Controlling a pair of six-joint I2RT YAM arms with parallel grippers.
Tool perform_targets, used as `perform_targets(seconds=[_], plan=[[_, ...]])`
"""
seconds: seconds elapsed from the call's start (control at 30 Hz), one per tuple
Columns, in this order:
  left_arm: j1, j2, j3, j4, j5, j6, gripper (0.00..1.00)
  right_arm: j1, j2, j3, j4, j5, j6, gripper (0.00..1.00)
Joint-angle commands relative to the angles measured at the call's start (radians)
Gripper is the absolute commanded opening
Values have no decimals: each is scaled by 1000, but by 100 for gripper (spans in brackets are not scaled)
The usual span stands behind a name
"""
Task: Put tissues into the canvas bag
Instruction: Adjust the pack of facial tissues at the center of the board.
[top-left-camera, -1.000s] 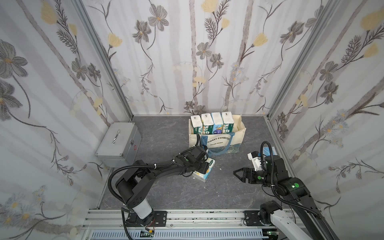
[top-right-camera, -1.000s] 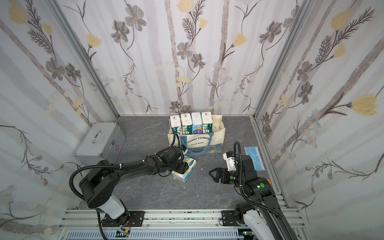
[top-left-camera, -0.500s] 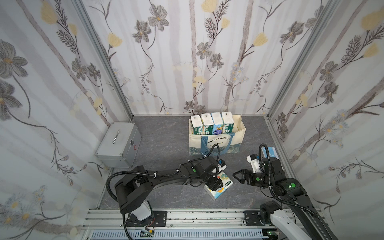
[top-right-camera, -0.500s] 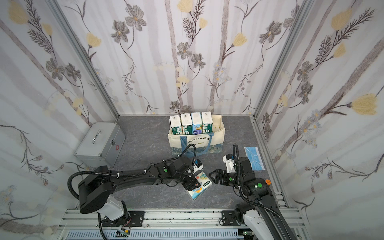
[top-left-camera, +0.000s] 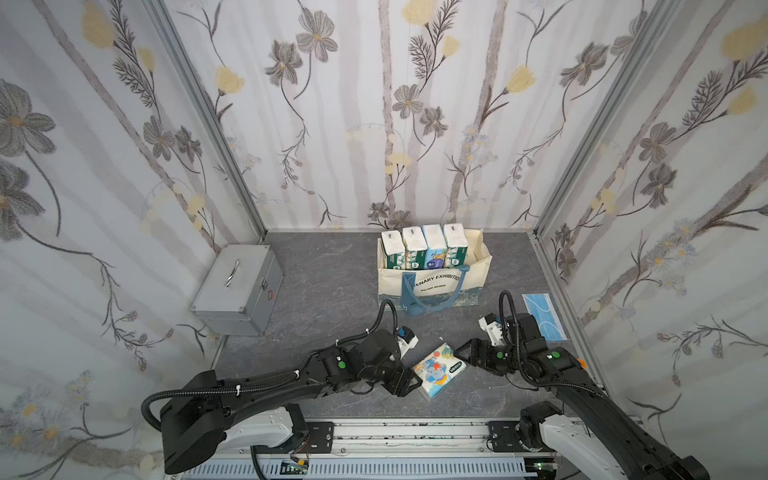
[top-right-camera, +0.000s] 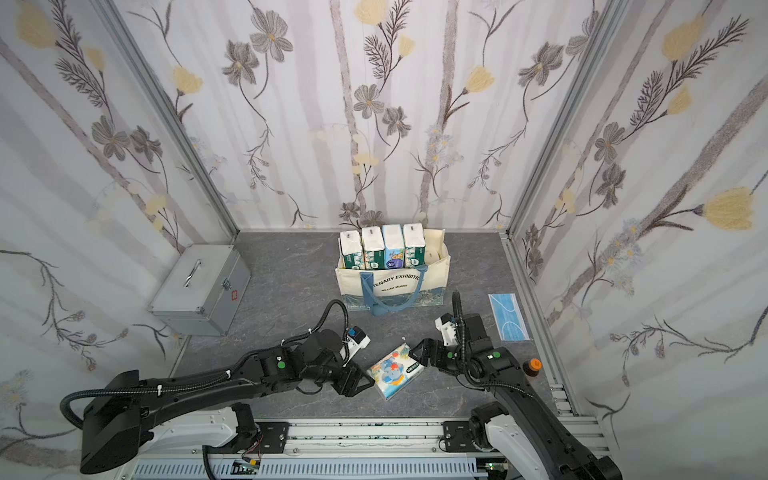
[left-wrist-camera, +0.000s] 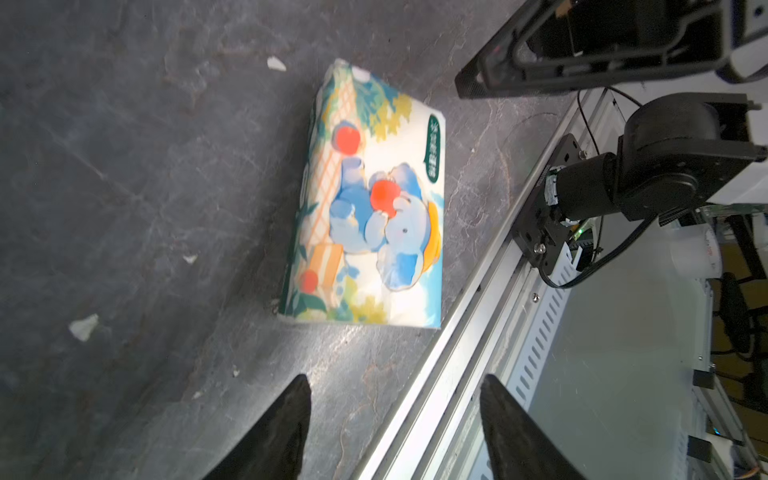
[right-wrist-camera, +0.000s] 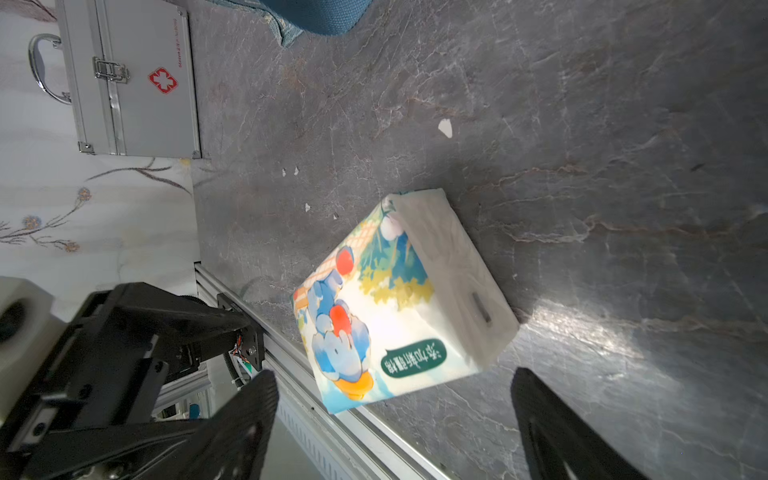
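Elephant tissue pack (top-left-camera: 437, 371) lies loose, left gripper (top-left-camera: 409, 385) open-jawed at its eight o'clock, right gripper (top-left-camera: 462, 356) gaping at two, likely staged within the right's reach.

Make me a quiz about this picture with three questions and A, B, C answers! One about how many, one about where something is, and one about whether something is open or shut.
1. How many tissue packs stand in the bag?
A. two
B. four
C. seven

2. Where is the elephant tissue pack?
A. inside the bag
B. on the table, between the left gripper and the right gripper
C. lifted in the air

3. How is the left gripper?
A. open and empty
B. shut on the pack
C. shut on the bag's strap

Answers:
1 B: four upright tops show in a row in both top views.
2 B: it lies flat on the grey table with a gripper at each end.
3 A: the left wrist view shows its fingers apart, with the pack ahead of them.
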Motion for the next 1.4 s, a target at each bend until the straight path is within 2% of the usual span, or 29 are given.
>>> perform_targets(seconds=[0.0, 0.23, 0.47, 0.63, 0.77, 0.9, 0.93, 1.0, 1.1, 1.27, 1.37], plan=[[-20, -4, -61, 199, 39, -165, 65, 0, 43, -2, 117, -56, 19, 89], [-59, 212, -25, 397, 62, -250, 65, 4, 118, -15, 170, -81, 18, 89], [-30, 331, 89, 284, 55, -171, 66, 22, 66, -65, 158, -84, 26, 89], [51, 322, 107, 195, 43, -137, 68, 42, -17, -122, 145, -86, 60, 89], [108, 273, 106, 128, 33, -114, 69, 124, -78, -192, 221, -76, 157, 89], [125, 213, 96, 63, 8, -89, 73, 169, -136, -195, 175, -16, 174, 89], [129, 197, 94, 41, -4, -80, 76, 170, -155, -190, 151, 6, 165, 89], [131, 174, 93, 1, -33, -63, 100, 168, -185, -184, 118, 55, 161, 89], [139, 149, 93, -43, -93, -59, 100, 152, -178, -169, 72, 103, 156, 89], [158, 132, 87, -17, -104, -59, 100, 145, -99, -164, 111, 100, 158, 89], [161, 152, 107, -9, -84, -47, 93, 144, -81, -163, 133, 99, 161, 89]])
